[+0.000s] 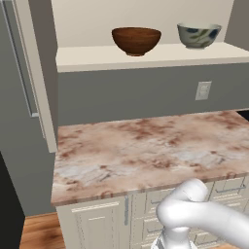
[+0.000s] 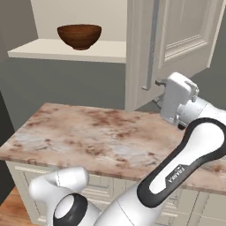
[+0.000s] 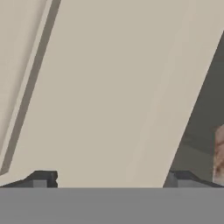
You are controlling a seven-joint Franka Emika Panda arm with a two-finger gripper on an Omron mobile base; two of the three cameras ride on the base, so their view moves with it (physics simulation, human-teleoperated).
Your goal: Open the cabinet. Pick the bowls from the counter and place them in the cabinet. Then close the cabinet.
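Left base view: cabinet (image 1: 146, 56) open, both bowls on its shelf, brown wood bowl (image 1: 136, 40) left, grey-green bowl (image 1: 198, 35) right, apart. Tabletop (image 1: 146, 146) below.
Right base view: hand just beside open door (image 2: 176, 39), near its bar handle (image 2: 151, 48).
Hand view: gripper (image 3: 111, 180) jaws spread wide, released, door panel close ahead.

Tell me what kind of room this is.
Looks like a home kitchen: marbled stone counter over cream base cupboards, an open wall cabinet holding two bowls, and a wall outlet.
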